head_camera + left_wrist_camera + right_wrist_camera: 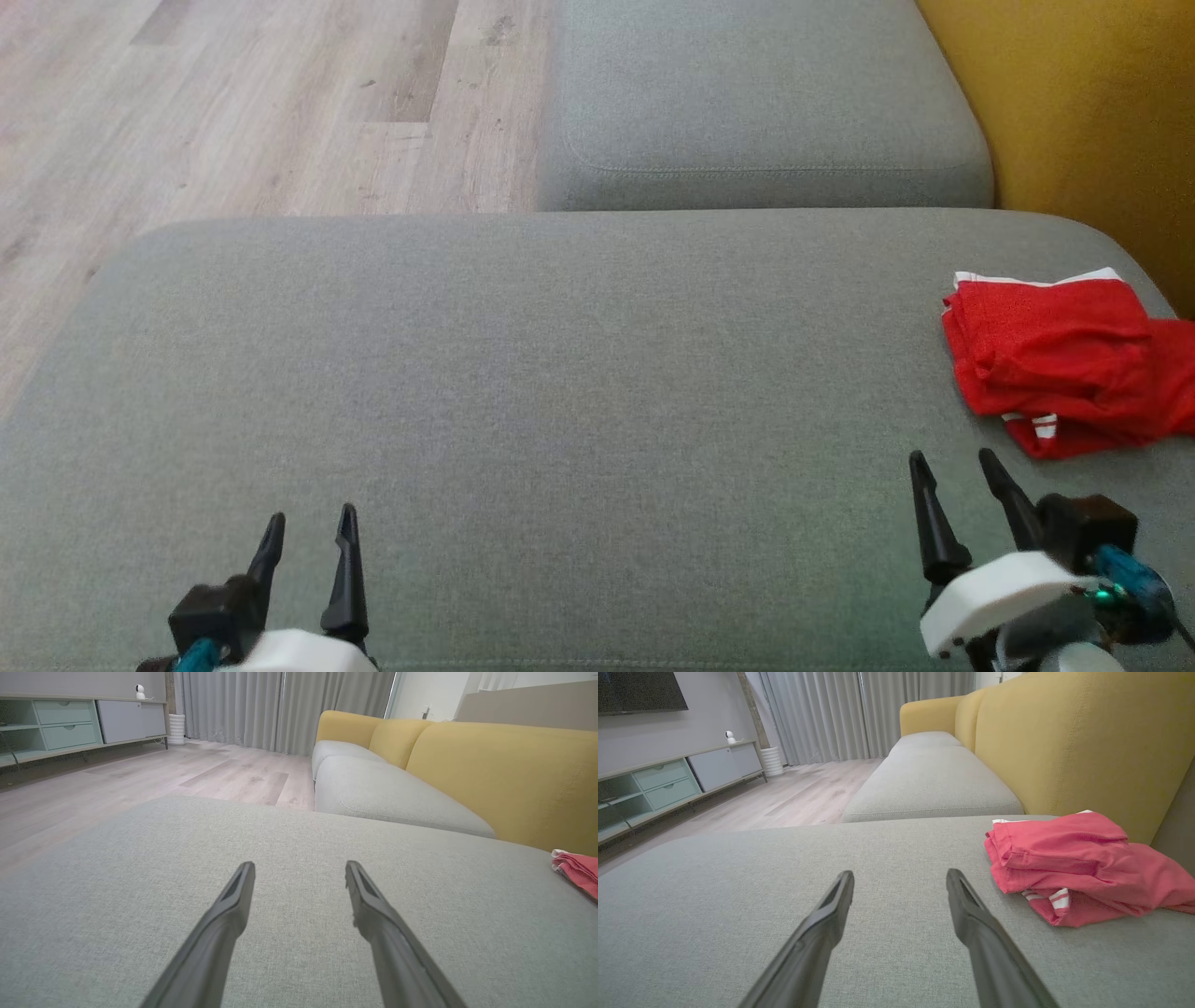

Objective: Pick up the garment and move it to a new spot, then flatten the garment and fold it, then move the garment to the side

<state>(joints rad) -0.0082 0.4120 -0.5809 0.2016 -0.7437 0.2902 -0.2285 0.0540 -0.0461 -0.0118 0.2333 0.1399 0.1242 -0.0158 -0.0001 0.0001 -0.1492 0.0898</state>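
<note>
one red garment [1046, 345], two grey cushions [560, 373] [747, 93], two claws [311, 513] [952, 455].

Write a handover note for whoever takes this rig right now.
Left claw: open, empty, over bare cushion.
Right claw: open, empty, apart from the garment.
Garment: red, roughly folded, at the cushion's right edge by the yellow backrest.
Done: looks folded and set aside.
Left: perhaps only tidying the loose part trailing on its right.

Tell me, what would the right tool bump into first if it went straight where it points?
Probably just the grey cushion: the right tool points low across bare fabric, with the red garment off to its right. Height above the cushion is hard to judge.
</note>
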